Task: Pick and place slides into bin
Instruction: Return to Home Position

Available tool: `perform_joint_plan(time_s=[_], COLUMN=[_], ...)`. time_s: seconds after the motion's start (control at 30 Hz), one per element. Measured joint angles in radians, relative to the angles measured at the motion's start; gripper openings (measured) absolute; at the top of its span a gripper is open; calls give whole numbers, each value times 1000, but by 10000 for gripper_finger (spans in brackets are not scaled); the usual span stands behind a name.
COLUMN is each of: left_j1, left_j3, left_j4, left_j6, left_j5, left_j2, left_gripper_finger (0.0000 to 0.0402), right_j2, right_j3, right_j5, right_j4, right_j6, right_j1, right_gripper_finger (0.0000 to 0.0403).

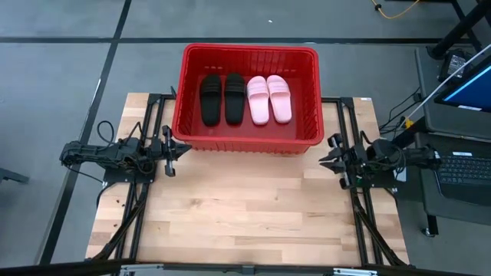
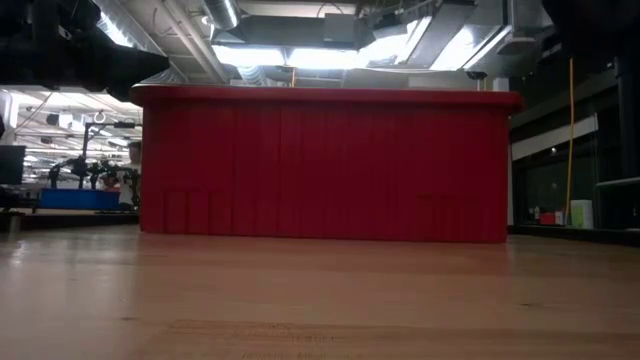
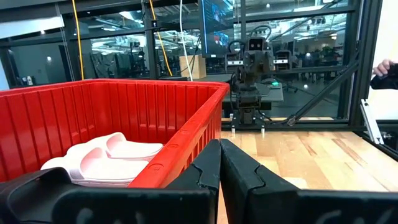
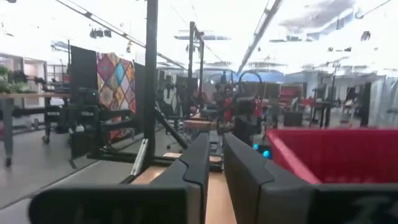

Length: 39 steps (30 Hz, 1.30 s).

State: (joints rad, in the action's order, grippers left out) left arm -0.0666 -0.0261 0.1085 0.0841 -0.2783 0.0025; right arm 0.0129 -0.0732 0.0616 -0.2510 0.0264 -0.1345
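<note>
The pale wooden bench (image 1: 245, 215) stands on a grey concrete floor (image 1: 61, 61) crossed by dark tape lines. Beside it, a desk carries a black keyboard (image 1: 466, 165) and a blue-lit monitor (image 1: 469, 83). Overhead, silver ventilation ducts (image 2: 225, 12) run past bright ceiling lights (image 2: 262, 55). Black-framed glass partitions (image 3: 124, 56) show more workstations beyond them, with yellow cables (image 3: 77, 37) hanging down and a cardboard box (image 3: 191, 66) behind. Farther off hangs a colourful patterned panel (image 4: 117, 81).

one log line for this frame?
black slides, pink slides: side by side in bin | left hand: empty, off bin's left corner | right hand: empty, off bin's right corner
</note>
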Motion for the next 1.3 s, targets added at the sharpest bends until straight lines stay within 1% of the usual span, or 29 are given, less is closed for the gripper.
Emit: perform_joint_plan(time_s=[0.13,0.23,0.33,0.47,1.3], left_j1=[0,0,0,0,0], left_j3=[0,0,0,0,0], left_j4=[0,0,0,0,0], left_j6=[0,-1,-1,0,-1], left_j5=[0,0,0,-1,-1], left_j2=[0,0,0,0,0], left_gripper_finger=[2,2,2,2,2], right_j2=[-12,-12,-12,-8,-8], right_j3=[42,67,67,67,67], right_j5=[0,-1,0,0,0], right_j4=[1,15,106,165,167], right_j6=[-100,-95,-90,-96,-97], right_j1=[0,0,0,0,0], right_gripper_finger=[49,49,49,49,49])
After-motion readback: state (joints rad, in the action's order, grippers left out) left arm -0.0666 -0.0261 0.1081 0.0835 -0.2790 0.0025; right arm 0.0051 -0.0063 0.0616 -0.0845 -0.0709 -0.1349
